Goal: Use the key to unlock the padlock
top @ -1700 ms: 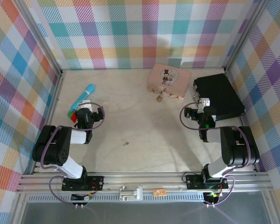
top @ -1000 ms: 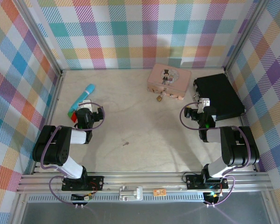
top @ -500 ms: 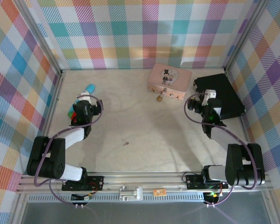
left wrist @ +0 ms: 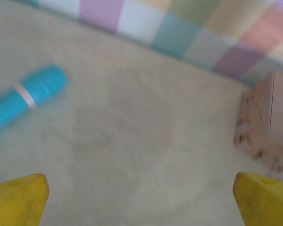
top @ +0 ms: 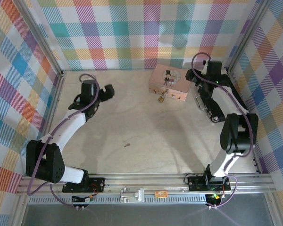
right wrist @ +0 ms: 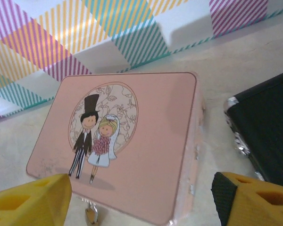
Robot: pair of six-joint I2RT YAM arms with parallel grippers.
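Note:
The tiny brass padlock (top: 161,98) hangs at the front clasp of the pink picture tin (top: 170,81); the right wrist view shows the padlock (right wrist: 91,215) just below the tin's (right wrist: 132,141) near edge. The small dark key (top: 127,145) lies alone on the table's middle, far from both arms. My right gripper (top: 208,74) hovers open by the tin's right end, its yellow fingers spread wide (right wrist: 141,207) with nothing between them. My left gripper (top: 101,92) is at the back left, open and empty (left wrist: 141,202).
A turquoise pen-like tube (left wrist: 26,94) lies left of the left gripper. A black case (right wrist: 269,127) sits right of the tin, partly under the right arm (top: 226,101). Plaid walls (top: 132,33) close in the back and sides.
Both arms have risen and reached further toward the back: the left one up and right past the tube, the right one up beside the tin. Key and padlock lie unmoved.

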